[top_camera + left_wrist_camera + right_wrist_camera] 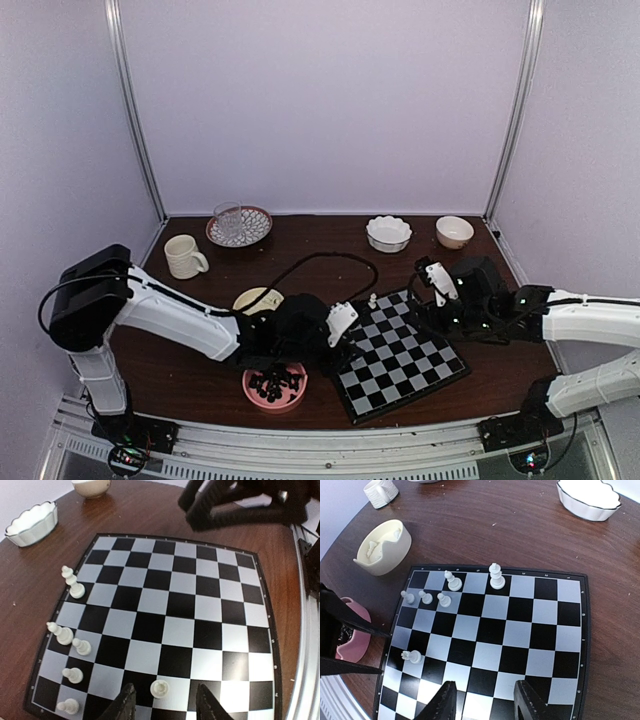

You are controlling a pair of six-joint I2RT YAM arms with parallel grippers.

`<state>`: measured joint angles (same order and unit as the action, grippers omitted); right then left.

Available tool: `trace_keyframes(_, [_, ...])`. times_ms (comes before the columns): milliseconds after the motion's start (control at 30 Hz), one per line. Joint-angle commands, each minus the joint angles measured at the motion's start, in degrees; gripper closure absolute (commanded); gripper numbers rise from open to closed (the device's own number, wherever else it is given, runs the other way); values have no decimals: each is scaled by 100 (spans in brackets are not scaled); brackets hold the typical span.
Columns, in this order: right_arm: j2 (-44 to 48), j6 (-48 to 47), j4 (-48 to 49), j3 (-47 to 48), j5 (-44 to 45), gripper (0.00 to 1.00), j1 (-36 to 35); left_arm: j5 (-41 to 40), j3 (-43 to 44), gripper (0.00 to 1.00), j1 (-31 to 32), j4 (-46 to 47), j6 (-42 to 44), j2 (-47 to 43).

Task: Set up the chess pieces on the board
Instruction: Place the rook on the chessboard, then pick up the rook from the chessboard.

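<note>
The board (405,355) lies at the front middle of the table, turned at an angle. Several cream-white chess pieces (496,576) stand along its far left side. My left gripper (165,707) is open low over the board's near edge, and a white piece (159,688) stands on the board between its fingertips (125,702), touching neither. In the top view the left gripper (348,348) is at the board's left edge. My right gripper (485,705) is open and empty above the board; in the top view the right gripper (424,303) is over the board's right corner.
A pink bowl (275,387) of black pieces sits left of the board under my left arm. A cream bowl (382,547) with white pieces sits behind it. A mug (184,256), a glass on a plate (238,225), a scalloped bowl (388,232) and a small bowl (454,231) stand at the back.
</note>
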<state>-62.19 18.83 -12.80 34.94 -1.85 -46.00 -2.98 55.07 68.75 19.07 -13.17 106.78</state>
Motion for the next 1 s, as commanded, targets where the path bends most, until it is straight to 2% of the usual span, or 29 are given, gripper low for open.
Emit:
trace_keyframes(0, [-97, 6, -264, 356, -331, 58, -81, -287, -79, 59, 9, -481, -86, -874])
trace_keyframes(233, [-444, 26, -647, 767, -344, 55, -406, -345, -10, 62, -579, -2035, -427, -1943])
trace_keyframes(400, [-1040, -2, -1080, 1322, -219, 54, -740, -221, 300, 62, -1545, -3257, -883, -2387])
trace_keyframes(467, [-1341, 0, -1200, 1572, -165, 53, -871, -173, 266, 62, -1842, -3342, -940, -2541])
trace_keyframes(633, [-1953, 1, -1434, 1981, 33, 52, -1191, -701, 79, 61, -2260, -3294, -909, -2747])
trace_keyframes(800, [-2463, -45, -1608, 2302, 158, 53, -1394, -1153, -423, 59, -2348, -2737, -676, -2857])
trace_keyframes(967, [-2899, -89, -1719, 2554, 158, 54, -1497, -1271, -717, 59, -2364, -2488, -546, -3014])
